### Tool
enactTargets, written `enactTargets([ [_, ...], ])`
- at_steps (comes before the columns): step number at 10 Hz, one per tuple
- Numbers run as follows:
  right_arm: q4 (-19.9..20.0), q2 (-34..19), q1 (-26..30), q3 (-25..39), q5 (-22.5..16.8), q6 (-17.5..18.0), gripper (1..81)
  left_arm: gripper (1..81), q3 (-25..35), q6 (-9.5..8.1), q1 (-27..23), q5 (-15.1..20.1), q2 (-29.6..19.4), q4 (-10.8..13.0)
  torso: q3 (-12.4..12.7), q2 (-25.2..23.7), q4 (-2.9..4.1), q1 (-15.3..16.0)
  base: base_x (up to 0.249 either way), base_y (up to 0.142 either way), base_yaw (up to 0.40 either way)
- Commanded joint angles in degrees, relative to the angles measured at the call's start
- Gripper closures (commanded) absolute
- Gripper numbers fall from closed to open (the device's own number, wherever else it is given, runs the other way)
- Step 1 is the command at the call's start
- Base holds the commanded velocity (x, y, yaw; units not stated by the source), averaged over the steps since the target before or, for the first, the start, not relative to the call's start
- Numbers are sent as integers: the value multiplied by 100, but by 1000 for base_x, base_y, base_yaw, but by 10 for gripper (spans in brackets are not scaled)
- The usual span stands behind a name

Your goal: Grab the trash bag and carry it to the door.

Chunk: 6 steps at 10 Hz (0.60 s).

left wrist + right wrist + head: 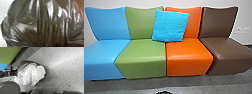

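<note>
The trash bag [42, 25] looms very close in the left wrist view, dark, shiny and gathered into long folds, with a reddish patch at one side. In the right wrist view the same bag [31, 73] is a crumpled whitish bundle with a darker brownish part, over the grey floor. A black jointed arm part [10, 73] meets the bag there. How my left gripper stands at the bag is hidden. The state of my right gripper cannot be made out.
A row of joined seats stands against the wall: blue [106, 57], green [142, 57], orange [187, 56] and brown [226, 55]. A bright blue pillow [170, 26] leans on the backrests. A small dark thing [164, 92] shows low in the head view, above grey floor.
</note>
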Motion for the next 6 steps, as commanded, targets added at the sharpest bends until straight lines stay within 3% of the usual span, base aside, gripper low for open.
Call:
enactTargets([
  [1, 101, -289, 385, 163, -243, -7, 10, 811, -14, 10, -454, 399, -5, 78, 0, 0, 0, 0, 0, 0, 0],
  [2, 101, -289, 376, 163, -243, -7, 10, 811, -14, 10, -446, 408, -14, 69, 0, 0, 0, 0, 0, 0, 0],
  [3, 101, -280, 376, 163, -243, -7, 10, 811, 4, 18, -454, 417, 3, 69, 0, 573, 0, -369, 0, 0, 0],
  [5, 92, -280, 358, 163, -243, -7, 10, 811, 21, 53, -445, 426, -14, 86, 0, 614, 0, -393, 0, 0, 0],
  [6, 92, -271, 350, 154, -243, -7, 10, 811, 21, 193, -445, 443, -32, 78, 0, 739, 0, -472, 0, 0, 0],
])
